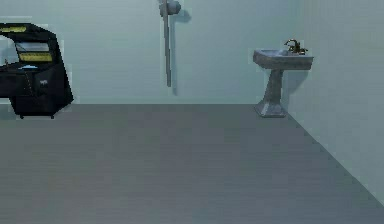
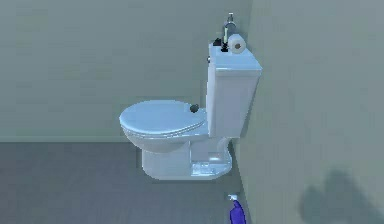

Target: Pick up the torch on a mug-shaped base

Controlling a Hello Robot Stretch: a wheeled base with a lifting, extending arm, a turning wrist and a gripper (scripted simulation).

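1. Torch: nothing can be named as it for sure. The likeliest candidate is a small dark upright thing (image 2: 230, 20) on the lid of the toilet tank (image 2: 232, 90), close to the wall.
2. If that is the torch, it is probably light, stiff and hard, with a smooth and somewhat slippery skin. Being tall on a wider mug-like foot, it may tip if nudged high up. The robot would do best to take it low, around the base.
3. A white toilet roll (image 2: 239, 45) stands just beside it on the lid, and another small dark thing (image 2: 214, 44) sits near the lid's front edge. Both crowd the approach.
4. Below is the toilet bowl (image 2: 165, 125), seat lid down. A blue bottle (image 2: 237, 208) stands on the floor near its foot.
5. In the forward view a pedestal sink (image 1: 282, 62) stands against the far wall, and a dark shelf unit (image 1: 35, 80) stands at the left.
6. How the gripper stands cannot be told.
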